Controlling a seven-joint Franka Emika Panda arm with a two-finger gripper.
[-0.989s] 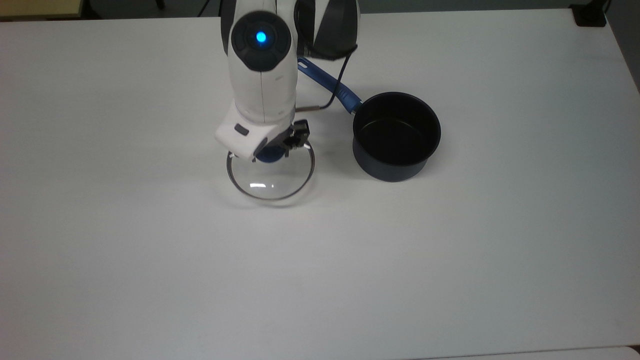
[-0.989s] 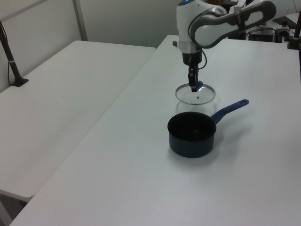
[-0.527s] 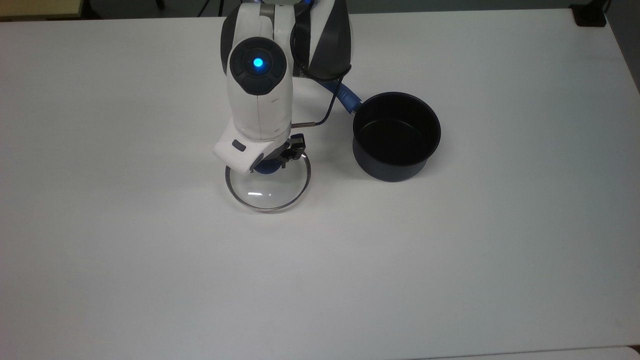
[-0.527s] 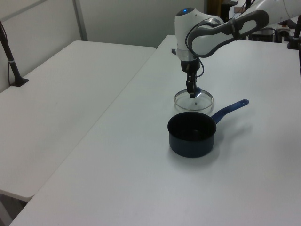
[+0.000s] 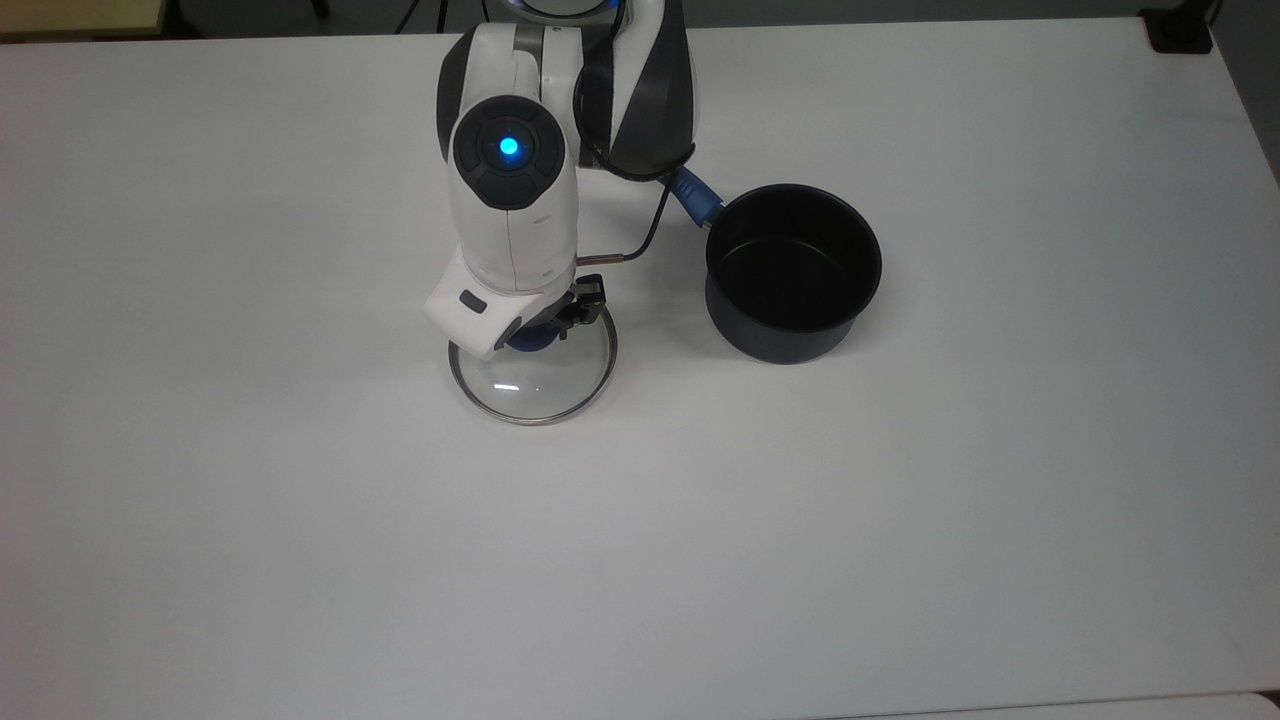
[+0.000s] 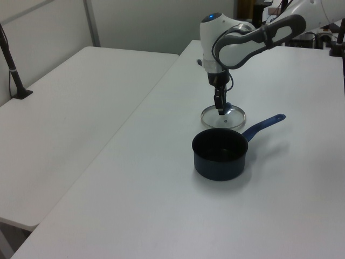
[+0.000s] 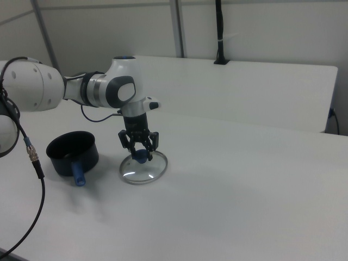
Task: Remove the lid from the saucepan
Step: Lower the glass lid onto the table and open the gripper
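fingers point(image 7: 138, 148) are spread, one on each side of the blue knob point(image 7: 141, 156) of the lid point(image 7: 142, 168), tips down at knob height; no clear gap shows between the pads and the knob in the right view, and they pinch it rather than just straddle it. top view has the fingers point(image 5: 556, 322) mostly under the white wrist housing, the knob point(image 5: 528, 340) peeking out just below them. the lid point(image 5: 532, 367) lies flat on the white surface point(image 5: 900, 500), directly under the fingers, its metal rim ringing the spot where they come down, a bright glare patch on the glass on the near side in the top view. the saucepan point(image 5: 792, 270) stands uncovered and upright, well apart from the fingers on the top view's right, nothing visible inside it, its blue handle point(image 5: 695, 197) running back under the arm's elbow. in the left view the saucepan point(image 6: 220, 154) sits in front of the fingers point(image 6: 219, 106) and the lid point(image 6: 223, 115), close to the lid's rim; cannot tell whether they touch. in the right view the saucepan point(image 7: 72, 153) is on the right view's left of the fingers, handle end pointing toward the camera. a black cable point(image 5: 640, 235) loops off the wrist between the fingers and the saucepan.
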